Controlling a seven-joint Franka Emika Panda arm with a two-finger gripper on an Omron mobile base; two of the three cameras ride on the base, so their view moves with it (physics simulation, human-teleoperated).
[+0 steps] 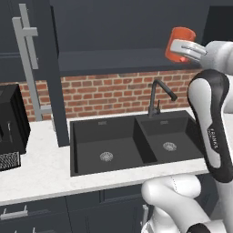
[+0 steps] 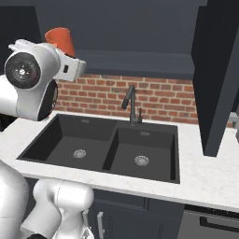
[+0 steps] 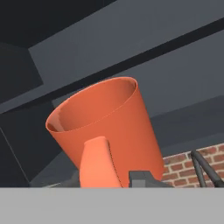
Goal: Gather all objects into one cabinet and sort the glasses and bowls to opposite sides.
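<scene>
One orange tumbler [image 3: 105, 131] (tilted), gripper [image 3: 118, 177] jaws clamped on it, one faucet [image 1: 159, 96], two sink basins [image 1: 107, 150].

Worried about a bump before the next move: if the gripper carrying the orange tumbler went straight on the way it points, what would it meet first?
Probably the dark open cabinet's interior: the gripper, shut on the plain orange tumbler, points up into it. Depth is unclear, so I cannot tell whether shelf or back wall comes first.

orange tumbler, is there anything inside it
Empty: the hand view looks into the orange tumbler's open mouth and shows bare orange walls, though its bottom is hidden.
</scene>
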